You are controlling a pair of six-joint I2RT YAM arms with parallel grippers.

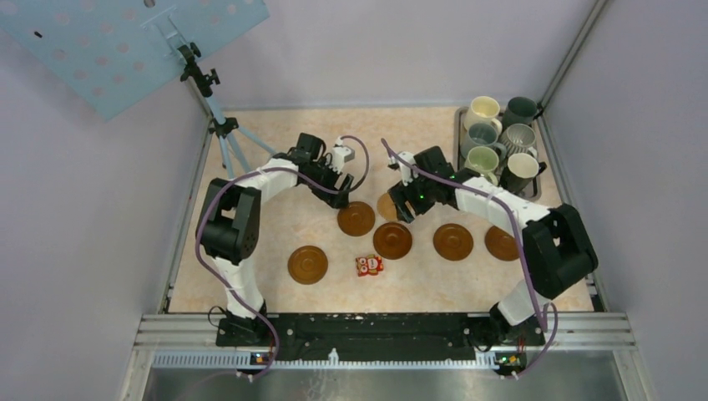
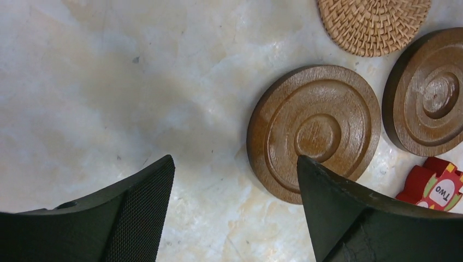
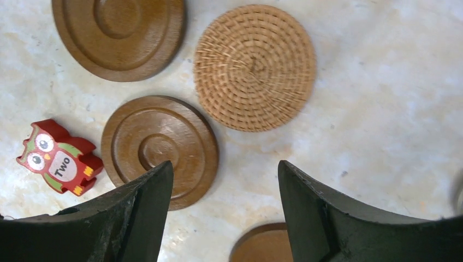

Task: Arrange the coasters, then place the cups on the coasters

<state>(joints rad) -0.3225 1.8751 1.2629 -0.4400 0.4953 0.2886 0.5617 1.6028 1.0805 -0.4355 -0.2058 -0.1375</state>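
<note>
Two glossy, ring-grooved wooden coasters (image 3: 159, 147) lie beside a round woven wicker disc (image 3: 254, 66); left gripper (image 2: 235, 210) and right gripper (image 3: 224, 213) gape empty.

Pale lilac walls (image 1: 376, 50) enclose a marbled beige table (image 1: 417, 125); a blue perforated board (image 1: 108, 42) overhangs.

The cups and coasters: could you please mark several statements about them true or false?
1. Every cup stands in the tray. True.
2. One coaster is woven. True.
3. A cup already stands on a wooden disc. False: the wooden coasters are all bare.
4. The left end effector grips a coaster. False: it is open and holds nothing.
5. The owl lies on a coaster. False: it lies on the table beside one.
</note>
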